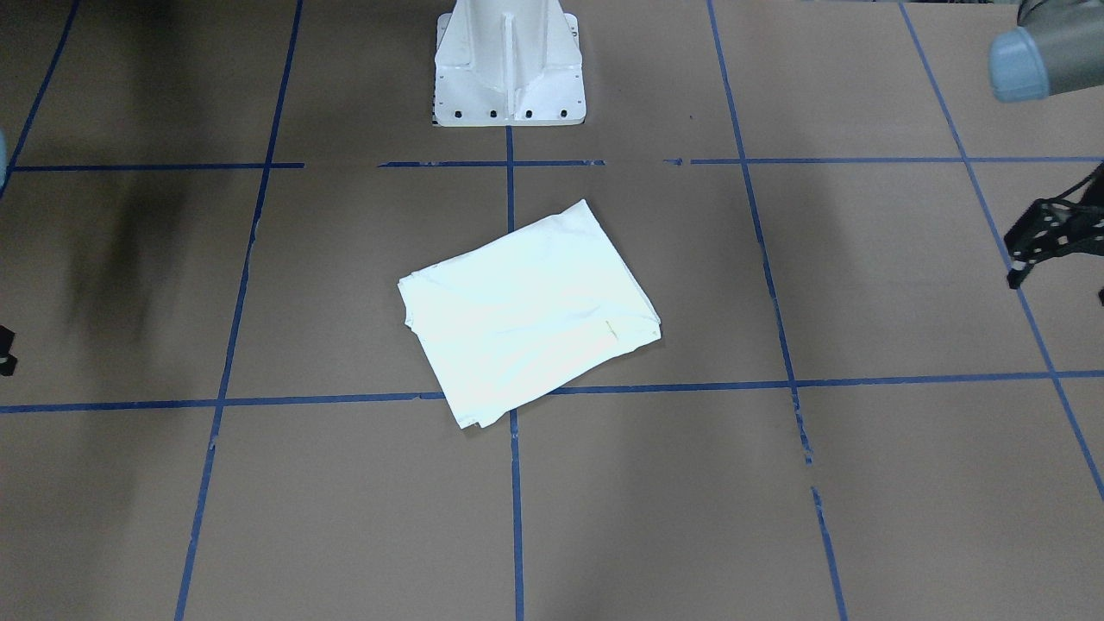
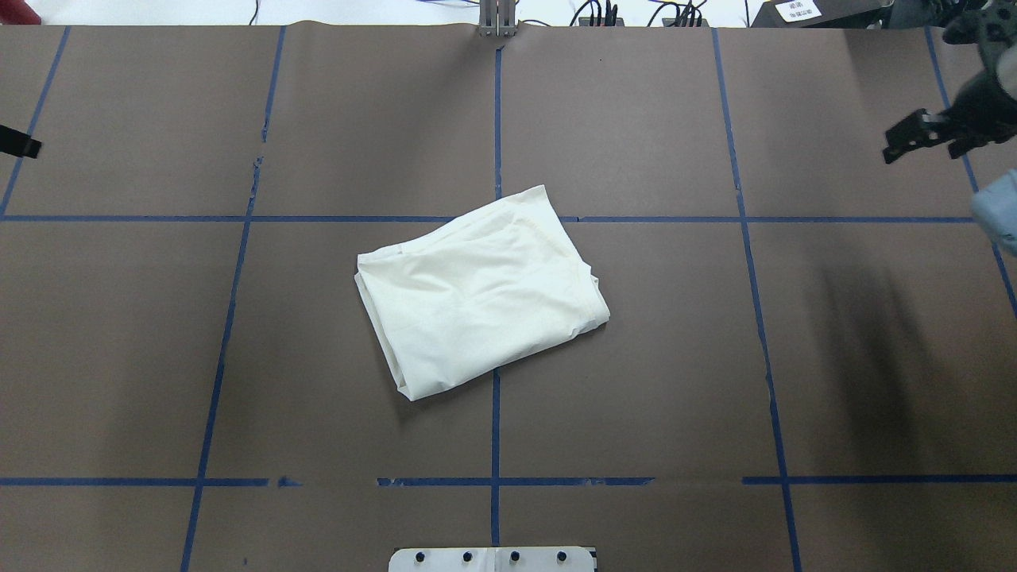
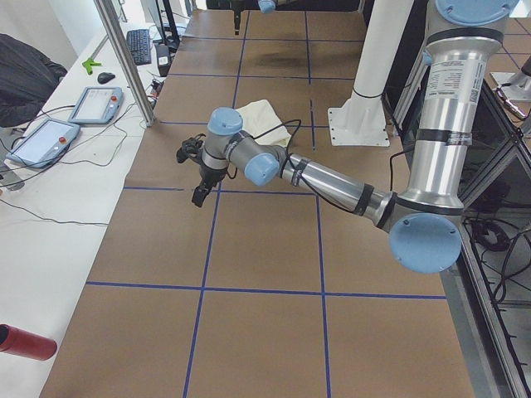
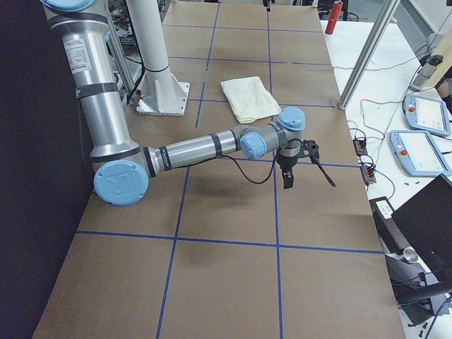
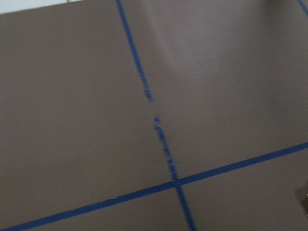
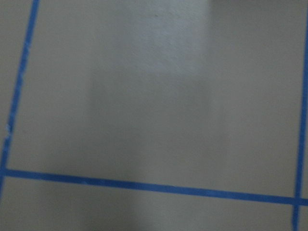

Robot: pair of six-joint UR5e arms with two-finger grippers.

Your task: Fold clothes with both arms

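Observation:
The clothes are one cream-white shirt (image 2: pixel 477 290), folded into a tilted rectangle on the brown table's middle (image 1: pixel 526 310), plain side up. It also shows far off in the left view (image 3: pixel 261 116) and the right view (image 4: pixel 249 99). Neither gripper touches it. My left gripper (image 1: pixel 1061 285) hangs open and empty, far off to the shirt's side (image 3: pixel 189 176). Only one of its fingertips (image 2: pixel 20 145) enters the overhead view. My right gripper (image 2: pixel 918 95) is open and empty at the opposite side (image 4: pixel 309 182). Both wrist views show only bare table and blue tape.
Blue tape lines (image 2: pixel 496 429) divide the brown table into squares. The white pedestal base (image 1: pixel 509 65) stands behind the shirt. Teach pendants (image 4: pixel 422 113) and cables lie on the white bench. A red cylinder (image 3: pixel 25 342) lies at the table's left end.

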